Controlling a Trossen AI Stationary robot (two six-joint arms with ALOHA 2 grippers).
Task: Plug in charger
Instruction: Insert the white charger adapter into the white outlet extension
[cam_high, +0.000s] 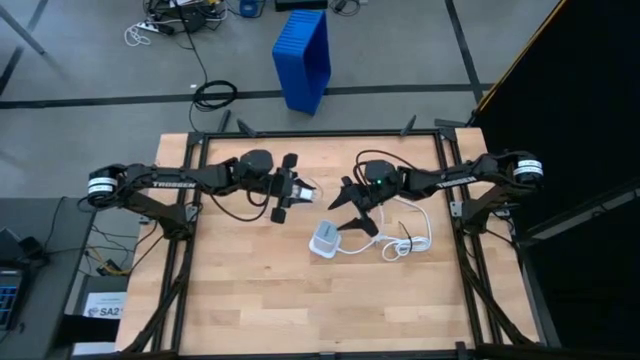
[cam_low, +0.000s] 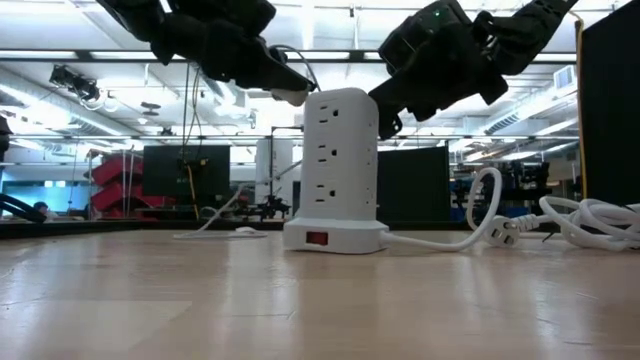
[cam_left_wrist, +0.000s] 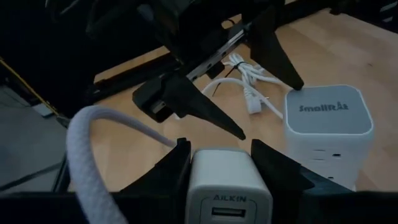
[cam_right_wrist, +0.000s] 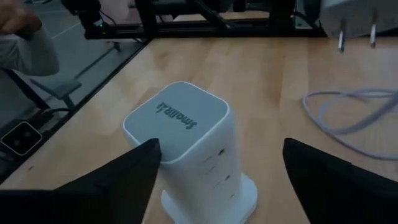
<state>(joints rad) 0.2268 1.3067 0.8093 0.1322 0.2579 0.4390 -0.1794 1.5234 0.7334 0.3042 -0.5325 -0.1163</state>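
Left end effector (cam_left_wrist: 217, 163) is grasping the charger (cam_left_wrist: 227, 190); right end effector (cam_right_wrist: 217, 163), released, is beside the tower (cam_right_wrist: 189, 146); align prongs squarely with a socket.

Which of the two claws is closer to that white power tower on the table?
The right. The right gripper hangs open just beside the power tower. The left gripper, holding the charger, is farther off to its side.

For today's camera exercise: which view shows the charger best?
The left wrist view: the charger fills the foreground between the left gripper's fingers, brand lettering and port readable. The right wrist view catches only its pronged end at the frame edge. The high view shows a small pale spot; the low view a sliver.
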